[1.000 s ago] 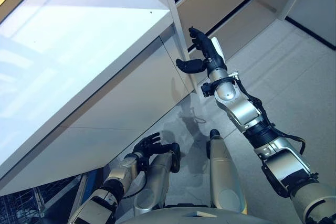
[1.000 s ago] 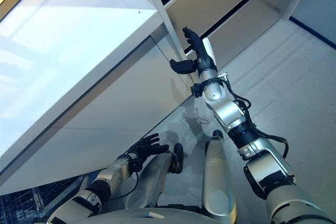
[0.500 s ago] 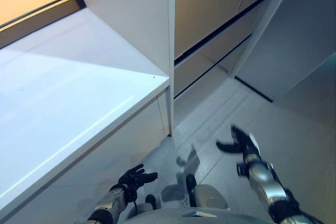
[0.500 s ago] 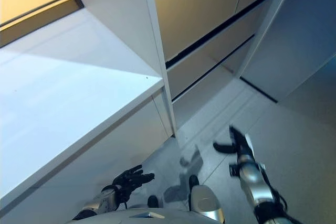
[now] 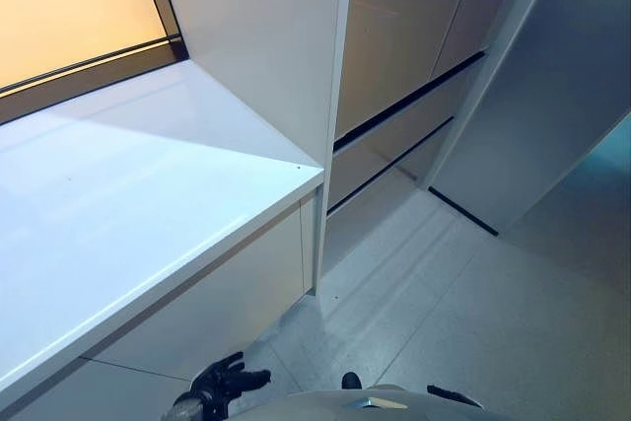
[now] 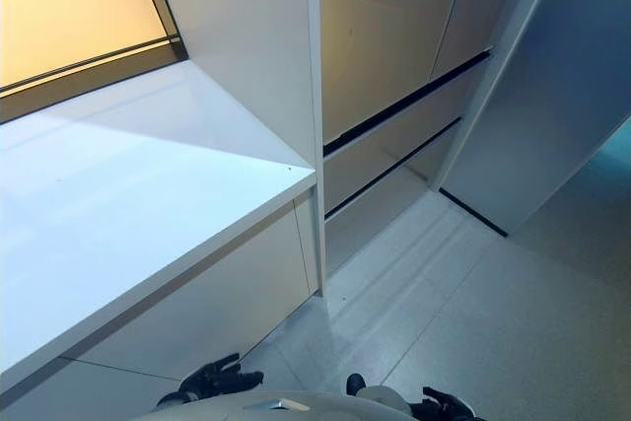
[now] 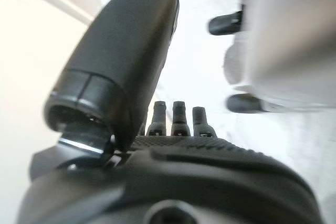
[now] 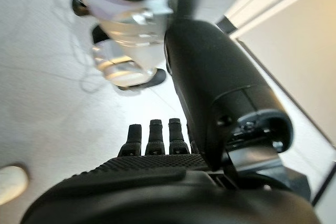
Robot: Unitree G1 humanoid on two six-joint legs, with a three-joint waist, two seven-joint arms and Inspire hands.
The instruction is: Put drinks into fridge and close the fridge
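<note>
Head views: we see no drinks, no open fridge; table [image 5: 118,204] bare. Left hand [image 6: 212,380], right hand [image 6: 442,405] hang low, fingers straight, empty. We'd guess drinks slippery; grasp mid-body.

Both eye views look down from the head, sharing the white counter [image 5: 128,214] with its end panel, and the floor [image 6: 473,313] past it. Each wrist view looks along its own hand, very close, toward that floor.
</note>
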